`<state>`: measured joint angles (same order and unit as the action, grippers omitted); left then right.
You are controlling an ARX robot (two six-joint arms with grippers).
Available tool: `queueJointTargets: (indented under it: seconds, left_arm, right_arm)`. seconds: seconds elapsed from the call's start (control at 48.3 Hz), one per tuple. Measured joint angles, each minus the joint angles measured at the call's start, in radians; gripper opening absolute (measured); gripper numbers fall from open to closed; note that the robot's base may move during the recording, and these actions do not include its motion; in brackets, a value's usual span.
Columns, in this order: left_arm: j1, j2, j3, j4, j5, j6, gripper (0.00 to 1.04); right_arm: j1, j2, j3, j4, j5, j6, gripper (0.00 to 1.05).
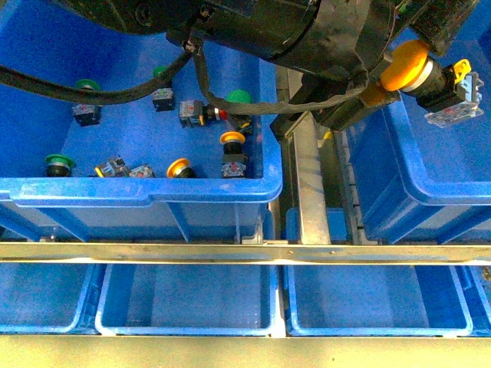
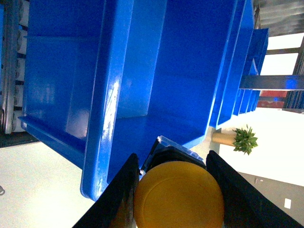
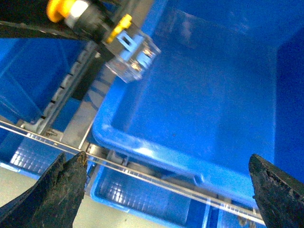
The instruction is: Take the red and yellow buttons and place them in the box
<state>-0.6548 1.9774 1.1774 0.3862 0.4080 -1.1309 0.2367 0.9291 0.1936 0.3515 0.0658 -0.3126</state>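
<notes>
My left gripper (image 1: 393,74) is shut on the yellow button (image 1: 404,65), held above the near left corner of the box (image 1: 399,203), the deep blue crate on the right. In the left wrist view the yellow cap (image 2: 178,195) fills the gap between the black fingers (image 2: 118,194), with the box's rim (image 2: 107,109) beyond. The right wrist view shows the same button (image 3: 61,7) and its clear contact block (image 3: 133,54) over the box (image 3: 199,95). My right gripper (image 3: 166,190) is open and holds nothing. In the left crate (image 1: 138,192) lie two more yellow buttons (image 1: 232,139), (image 1: 178,167) and a small red-tipped one (image 1: 218,114).
Green-capped switches (image 1: 238,96), (image 1: 58,161), (image 1: 86,84) share the left crate. A metal post (image 1: 311,184) separates the two crates and a metal rail (image 1: 245,253) runs across in front. Below it sit shallow blue trays (image 1: 188,299). The left arm's cable (image 1: 92,93) hangs over the left crate.
</notes>
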Motion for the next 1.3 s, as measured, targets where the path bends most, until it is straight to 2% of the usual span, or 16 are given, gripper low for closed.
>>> queueJointTargets:
  seconds: [0.124,0.352,0.89,1.303]
  left_arm:
    - [0.004,0.0,-0.005,0.0,0.002,0.001,0.34]
    - [0.008,0.0,-0.01,0.0,0.003,0.004,0.34]
    - [0.004,0.0,-0.011,0.0,0.0,0.018,0.34]
    - [0.011,0.0,-0.011,-0.003,-0.016,0.019,0.34]
  right_arm:
    - [-0.007,0.15,0.047,0.117,-0.034,-0.055,0.99]
    - [-0.01,0.34,0.143,0.235,-0.103,-0.192,0.99]
    - [0.027,0.534,0.243,0.315,-0.212,-0.377,0.99]
    - [-0.027,0.631,0.296,0.351,-0.255,-0.44,0.99]
